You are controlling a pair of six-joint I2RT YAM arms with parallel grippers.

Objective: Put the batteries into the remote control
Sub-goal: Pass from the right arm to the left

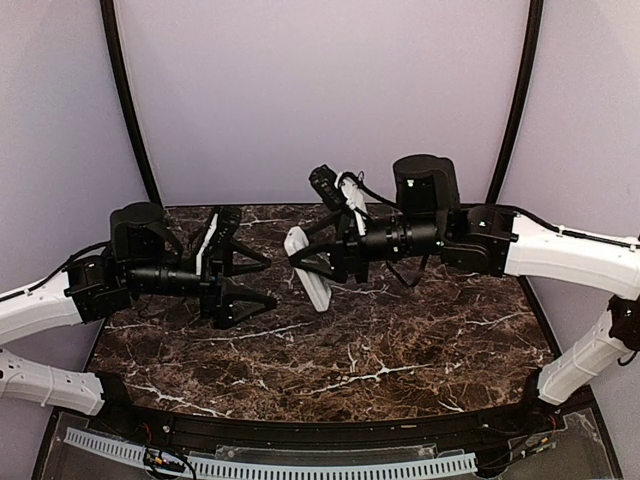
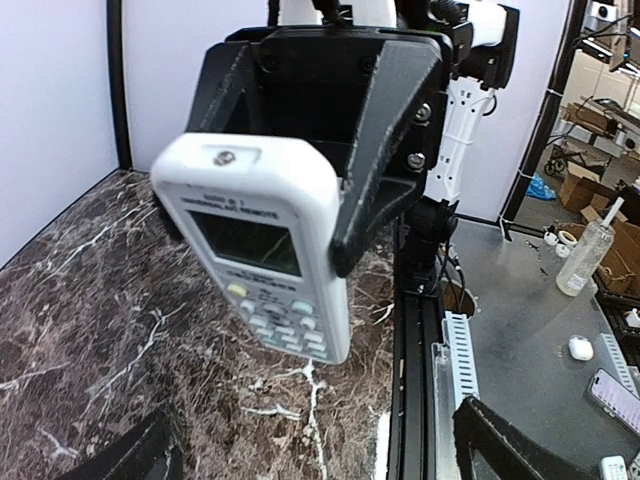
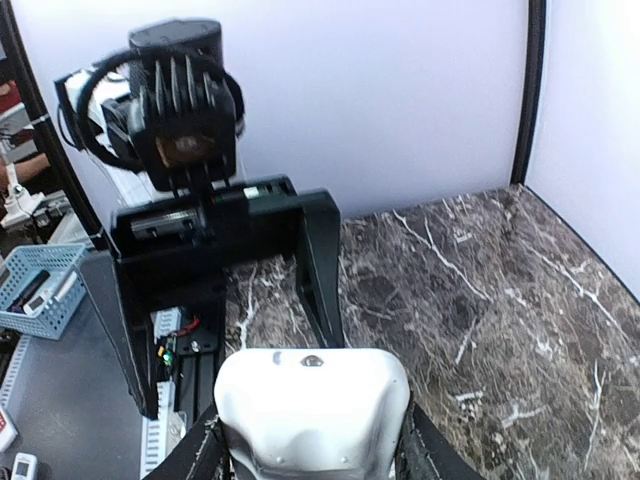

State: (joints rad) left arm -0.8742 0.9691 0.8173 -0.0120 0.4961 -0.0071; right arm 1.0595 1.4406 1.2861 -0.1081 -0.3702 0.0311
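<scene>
My right gripper (image 1: 318, 263) is shut on the remote control (image 1: 305, 270), a slim white remote held tilted in the air above the middle of the marble table (image 1: 400, 350). In the left wrist view the remote control (image 2: 255, 245) faces the camera with its display and buttons showing, and the black right gripper clamps its upper end. In the right wrist view the remote control's end (image 3: 310, 405) fills the gap between my right fingers (image 3: 195, 455). My left gripper (image 1: 268, 280) hangs open just left of the remote, with nothing between its fingers (image 2: 510, 445). The batteries are out of view.
A black rail and a white slotted cable duct (image 1: 280, 465) run along the table's near edge. Dark curved posts (image 1: 125, 90) and lilac walls enclose the back. Beyond the table's side stand a bench with a bottle (image 2: 585, 250) and a blue basket (image 3: 40, 290).
</scene>
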